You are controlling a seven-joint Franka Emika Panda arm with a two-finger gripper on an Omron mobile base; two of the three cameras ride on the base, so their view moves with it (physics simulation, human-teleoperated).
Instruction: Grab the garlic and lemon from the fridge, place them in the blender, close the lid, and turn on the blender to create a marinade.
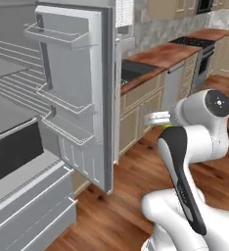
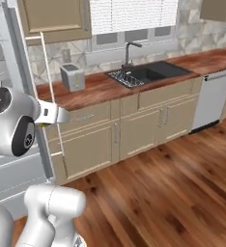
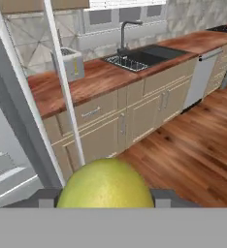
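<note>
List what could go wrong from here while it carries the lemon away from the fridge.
1. The lemon is round and sits between the fingers of the gripper; it might roll out on a fast swing.
2. The open fridge door stands close beside the arm, so a wide turn could clip it.
3. The toaster sits on the counter ahead; a low carry might bump it.

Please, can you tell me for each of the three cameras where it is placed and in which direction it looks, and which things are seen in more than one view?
Left base view: behind the arm on its left, facing the open fridge door and the counter beyond; the white arm rises at lower right.
Right base view: behind the arm on its right, facing the counter with sink and toaster; the arm rises at lower left.
Hand view: on the hand, looking along the gripper over the lemon between its fingertips toward the same counter.
Shared: sink, toaster and wooden floor appear in right base and hand views.
</note>
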